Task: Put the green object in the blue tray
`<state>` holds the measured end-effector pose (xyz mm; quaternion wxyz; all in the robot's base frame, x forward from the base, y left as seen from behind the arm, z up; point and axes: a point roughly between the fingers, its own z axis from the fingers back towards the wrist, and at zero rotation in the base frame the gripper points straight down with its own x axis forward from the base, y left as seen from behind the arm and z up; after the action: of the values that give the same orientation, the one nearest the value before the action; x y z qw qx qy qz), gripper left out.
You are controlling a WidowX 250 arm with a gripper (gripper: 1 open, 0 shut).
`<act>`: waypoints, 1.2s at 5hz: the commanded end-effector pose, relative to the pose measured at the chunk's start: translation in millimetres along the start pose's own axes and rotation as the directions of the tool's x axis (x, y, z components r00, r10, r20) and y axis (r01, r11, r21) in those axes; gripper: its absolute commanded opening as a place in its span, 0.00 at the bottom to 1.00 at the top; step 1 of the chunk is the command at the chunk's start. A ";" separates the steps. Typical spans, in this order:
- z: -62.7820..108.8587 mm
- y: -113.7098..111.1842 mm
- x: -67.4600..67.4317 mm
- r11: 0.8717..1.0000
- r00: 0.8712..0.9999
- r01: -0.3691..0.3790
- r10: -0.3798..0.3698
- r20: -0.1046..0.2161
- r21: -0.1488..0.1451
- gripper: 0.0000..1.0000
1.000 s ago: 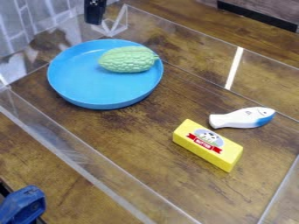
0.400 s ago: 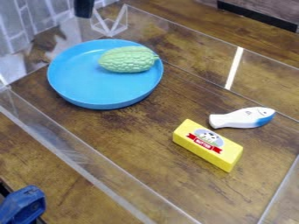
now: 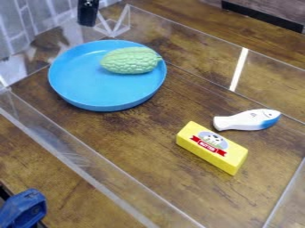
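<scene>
The gripper (image 3: 87, 14), dark and only partly in view, is at the far left of the scene, beyond the blue tray (image 3: 93, 89) and apart from it. It is released, its jaws spread wide, with nothing seen in its grasp.

The green object (image 3: 130, 61), pale, bumpy and oval, lies on its side in the blue tray, toward the far right part of the dish and close to the raised rim. The tray is round and shallow and rests on the left part of the brown wooden table (image 3: 143, 169).

Nearer and to the right of the tray, well apart from it, the yellow block (image 3: 212, 148) lies at a slant on the table, a cartoon face and a red label showing on its top. Just beyond the block and farther right is a white and blue item (image 3: 247, 119), narrow at its left end. At the near left corner, a blue object (image 3: 21, 210) is partly cut off by the edge of the view.
</scene>
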<state>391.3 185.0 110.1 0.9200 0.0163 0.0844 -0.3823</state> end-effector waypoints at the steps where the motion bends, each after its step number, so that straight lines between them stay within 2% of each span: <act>1: 52.2 -4.3 -8.3 0.993 0.998 0.030 -0.036 0.051 0.114 1.00; 3: 47.7 -6.3 -17.0 0.989 0.996 0.071 -0.077 0.036 0.133 1.00; 4: 55.7 -14.0 -11.9 0.992 0.999 0.000 -0.005 0.043 0.126 1.00; 6: 67.2 -23.6 2.9 0.987 0.994 -0.107 0.104 0.037 0.121 1.00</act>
<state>385.1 166.1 121.2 0.9355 0.0249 0.0993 -0.3382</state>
